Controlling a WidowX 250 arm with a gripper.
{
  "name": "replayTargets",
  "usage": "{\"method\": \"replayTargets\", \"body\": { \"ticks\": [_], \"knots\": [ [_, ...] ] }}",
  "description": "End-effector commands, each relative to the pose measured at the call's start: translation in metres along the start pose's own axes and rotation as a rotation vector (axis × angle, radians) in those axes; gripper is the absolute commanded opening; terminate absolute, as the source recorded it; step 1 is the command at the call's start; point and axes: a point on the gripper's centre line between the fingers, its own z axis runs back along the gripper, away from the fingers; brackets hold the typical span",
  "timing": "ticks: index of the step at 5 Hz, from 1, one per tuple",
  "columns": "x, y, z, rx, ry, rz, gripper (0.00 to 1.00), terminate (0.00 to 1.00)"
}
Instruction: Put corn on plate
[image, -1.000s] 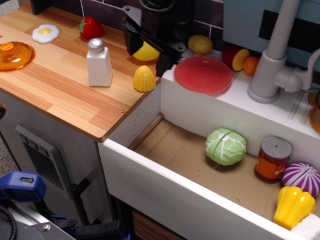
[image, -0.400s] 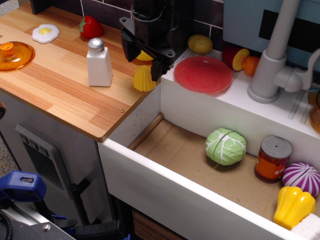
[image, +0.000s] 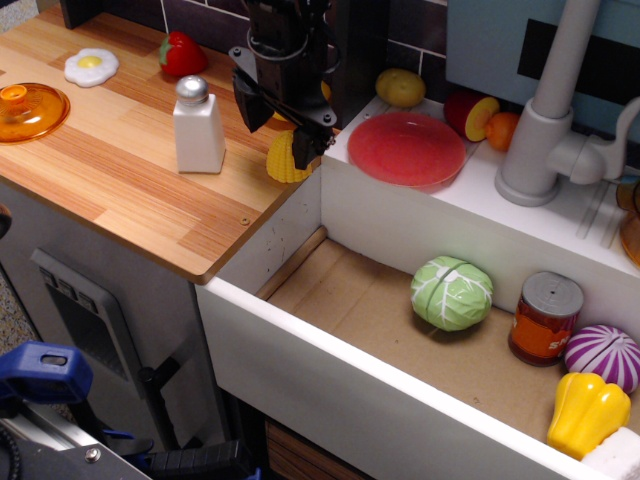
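The yellow bumpy corn stands on the wooden counter by the sink's left wall, partly hidden by my gripper. My black gripper is open and hangs right over the corn, one finger to its left and one at its right side. The jaws are not closed on it. The round red-pink plate lies on the white sink ledge just right of the corn.
A white salt shaker stands left of the corn. A strawberry, fried egg and orange lid lie farther left. A potato sits behind the plate and a faucet to its right. A cabbage, can, onion and yellow pepper lie in the sink.
My gripper has moved left and down, from above the lemon and counter edge to directly over the corn. The corn has not moved.
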Motion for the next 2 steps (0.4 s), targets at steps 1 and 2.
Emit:
{"method": "replayTargets", "body": {
  "ticks": [1, 2],
  "knots": [
    [0.001, 0.006, -0.005, -0.004, -0.049, -0.006, 1.00, 0.00],
    [0.001, 0.003, -0.017, -0.030, -0.062, -0.006, 1.00, 0.00]
  ]
}}
